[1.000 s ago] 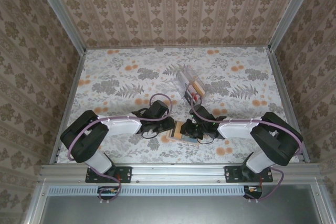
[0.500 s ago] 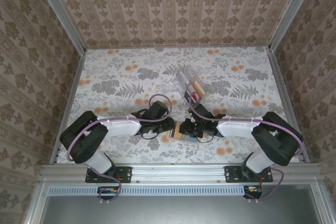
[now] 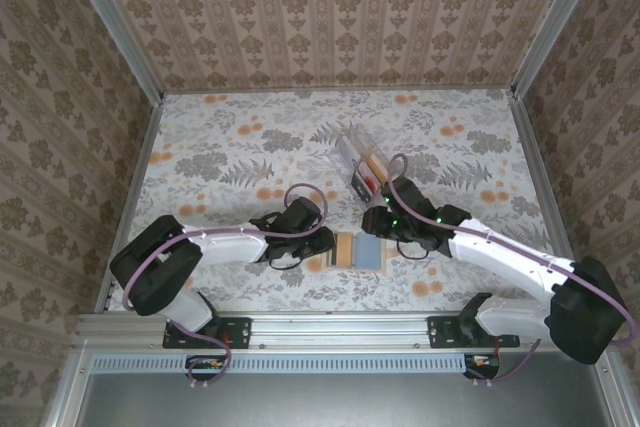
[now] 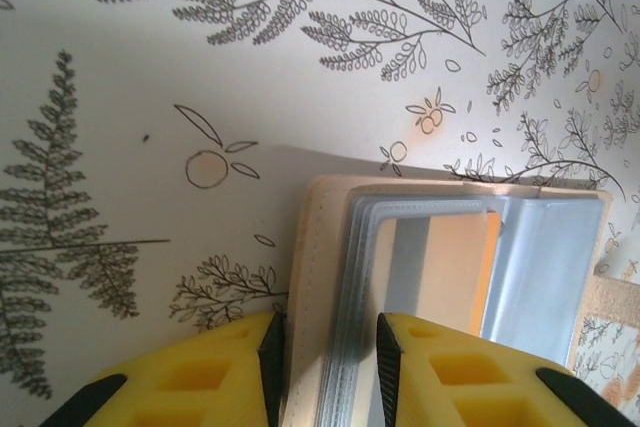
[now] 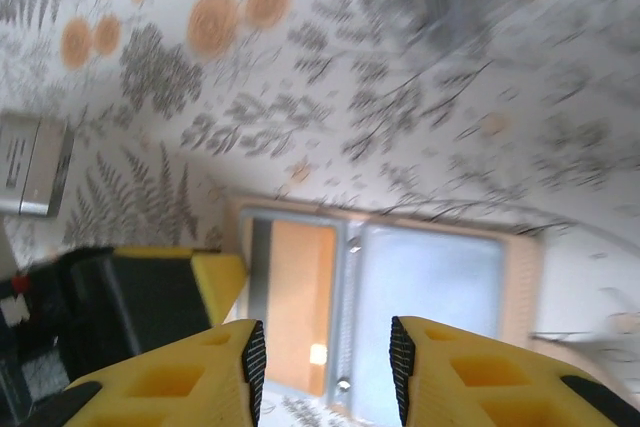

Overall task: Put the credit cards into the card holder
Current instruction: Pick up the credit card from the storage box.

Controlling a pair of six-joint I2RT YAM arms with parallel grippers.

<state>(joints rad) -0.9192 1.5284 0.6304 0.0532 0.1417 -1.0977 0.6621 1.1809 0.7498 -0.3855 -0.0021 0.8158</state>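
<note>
Left pincer (image 4: 328, 347) astride wallet (image 4: 330, 247), card (image 3: 345, 249) near-to-far

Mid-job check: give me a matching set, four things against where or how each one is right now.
Things:
1. left gripper
2. right gripper
3. card holder
4. orange card

States:
A. tucked in a sleeve of the open wallet
B. open, hovering above the wallet
C. standing farther back than the wallet
D. part open at the wallet's edge

Pairs: 1-D; 2-B; 3-C; 4-A
</note>
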